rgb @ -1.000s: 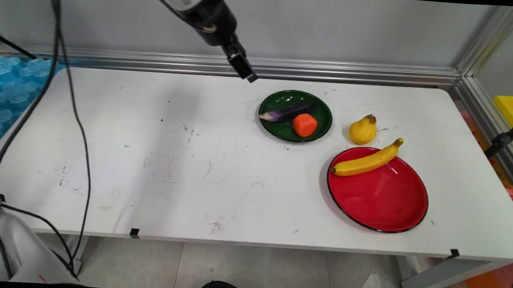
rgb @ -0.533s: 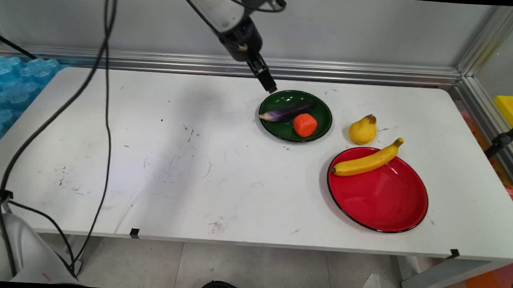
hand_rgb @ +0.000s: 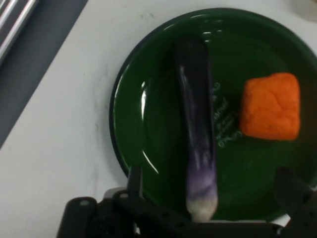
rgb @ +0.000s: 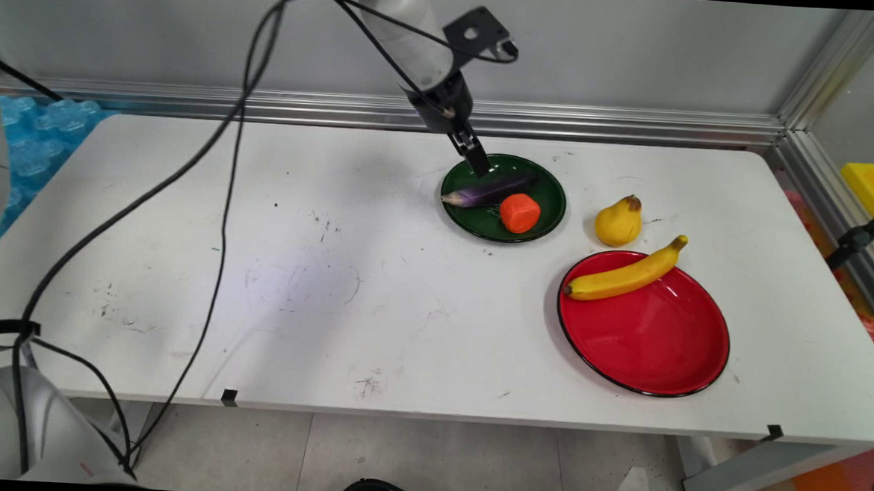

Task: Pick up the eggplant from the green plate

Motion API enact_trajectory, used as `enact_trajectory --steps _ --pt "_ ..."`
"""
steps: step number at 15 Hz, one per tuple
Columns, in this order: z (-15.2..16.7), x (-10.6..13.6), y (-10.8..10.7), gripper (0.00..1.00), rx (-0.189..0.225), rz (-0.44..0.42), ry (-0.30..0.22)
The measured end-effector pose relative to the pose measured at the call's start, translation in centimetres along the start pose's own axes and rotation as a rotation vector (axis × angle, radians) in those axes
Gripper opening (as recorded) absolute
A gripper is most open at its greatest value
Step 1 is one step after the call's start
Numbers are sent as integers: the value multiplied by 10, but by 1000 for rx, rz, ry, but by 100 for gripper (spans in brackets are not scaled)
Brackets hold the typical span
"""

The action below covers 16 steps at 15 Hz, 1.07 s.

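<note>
Gripper (rgb: 479, 164) has dropped over the green plate (rgb: 547, 220), jaws spread, eggplant (hand_rgb: 198, 148) directly beneath, orange block (hand_rgb: 270, 105) beside.

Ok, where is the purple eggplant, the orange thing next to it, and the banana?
eggplant (hand_rgb: 197, 134), hand view, middle of its purple body.
orange block (rgb: 520, 212), main view, its top face.
banana (rgb: 622, 278), main view, middle of its curved yellow body.

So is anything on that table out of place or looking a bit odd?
Only small things. The banana lies across the red plate's far rim, its stem end sticking out over the table. The pear sits on the bare table, on no plate. Nothing looks spilled or broken.
</note>
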Motion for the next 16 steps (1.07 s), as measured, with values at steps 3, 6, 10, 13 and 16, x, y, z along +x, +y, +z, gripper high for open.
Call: enact_trajectory --steps 3,6,10,13,16 --pt "31 12 1 100 7 -1 -17" --pt "61 25 2 100 5 2 -33" --pt "94 38 2 100 0 1 -61" --pt "111 45 2 100 -5 1 -78" --pt "119 49 -1 0 -8 5 -91"
